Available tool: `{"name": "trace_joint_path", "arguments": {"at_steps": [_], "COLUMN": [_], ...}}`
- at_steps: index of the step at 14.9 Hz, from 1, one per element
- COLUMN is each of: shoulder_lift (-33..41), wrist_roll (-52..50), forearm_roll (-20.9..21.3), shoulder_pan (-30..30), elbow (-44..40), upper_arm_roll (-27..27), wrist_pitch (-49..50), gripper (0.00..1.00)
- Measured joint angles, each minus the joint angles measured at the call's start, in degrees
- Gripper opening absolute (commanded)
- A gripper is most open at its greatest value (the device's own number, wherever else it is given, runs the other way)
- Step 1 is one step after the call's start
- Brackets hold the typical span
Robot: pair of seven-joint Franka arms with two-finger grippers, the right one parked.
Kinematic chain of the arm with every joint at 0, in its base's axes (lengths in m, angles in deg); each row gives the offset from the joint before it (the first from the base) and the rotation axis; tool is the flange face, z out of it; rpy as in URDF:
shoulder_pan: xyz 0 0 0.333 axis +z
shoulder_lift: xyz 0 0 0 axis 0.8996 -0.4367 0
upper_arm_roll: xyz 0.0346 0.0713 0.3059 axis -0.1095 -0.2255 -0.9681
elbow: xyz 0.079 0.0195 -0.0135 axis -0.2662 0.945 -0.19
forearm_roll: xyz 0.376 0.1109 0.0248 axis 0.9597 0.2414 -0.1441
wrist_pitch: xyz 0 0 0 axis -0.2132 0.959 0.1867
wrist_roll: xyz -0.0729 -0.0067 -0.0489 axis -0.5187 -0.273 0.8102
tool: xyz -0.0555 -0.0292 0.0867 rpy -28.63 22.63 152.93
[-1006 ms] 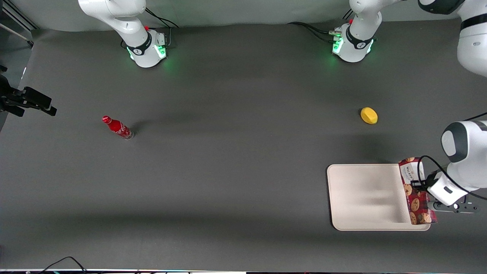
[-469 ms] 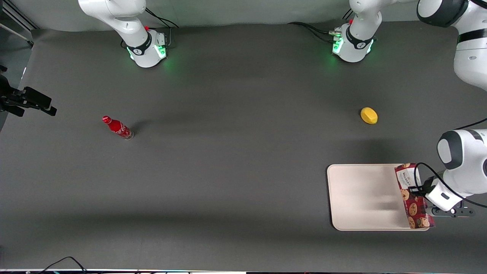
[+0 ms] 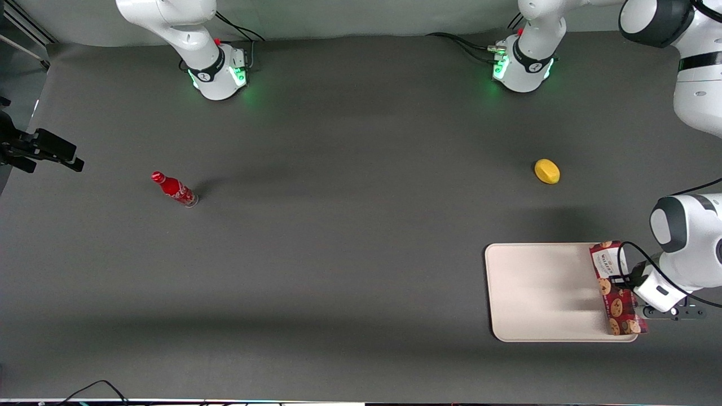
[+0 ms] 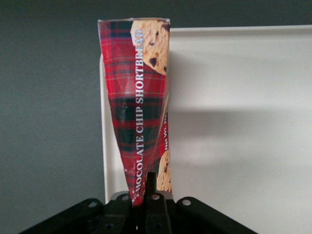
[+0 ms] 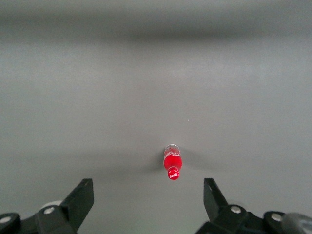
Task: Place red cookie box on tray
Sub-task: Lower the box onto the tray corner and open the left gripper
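The red cookie box (image 3: 615, 287), tartan-printed with cookies and a white label at its end farther from the front camera, is held on its narrow edge over the tray (image 3: 536, 290), along the tray's rim at the working arm's end. My gripper (image 3: 627, 285) is shut on the box at mid-length. In the left wrist view the box (image 4: 139, 97) runs away from the gripper (image 4: 148, 187), with one black finger (image 4: 152, 181) pressed against its side and the cream tray (image 4: 234, 122) beneath. Whether the box touches the tray I cannot tell.
A yellow lemon (image 3: 547, 171) lies on the dark table, farther from the front camera than the tray. A red soda bottle (image 3: 175, 189) lies toward the parked arm's end and also shows in the right wrist view (image 5: 172, 163).
My gripper has come down with the box, which now looks smaller and sits lower over the tray's rim. The tray, lemon and bottle have not moved.
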Motion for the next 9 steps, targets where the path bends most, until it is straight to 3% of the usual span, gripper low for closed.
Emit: {"name": "trace_joint_path", "arguments": {"at_steps": [1, 3, 9], "shoulder_lift": [-0.1, -0.3, -0.3], "wrist_roll": [0.1, 0.2, 0.2], "forearm_roll": [0.0, 0.0, 0.0], "shoulder_pan": [0.0, 0.0, 0.0], "elbow": [0.0, -0.1, -1.2], "upper_arm_roll": [-0.3, -0.5, -0.2], "wrist_pitch": [0.0, -0.8, -2.9], "gripper": [0.75, 1.00, 1.00]}}
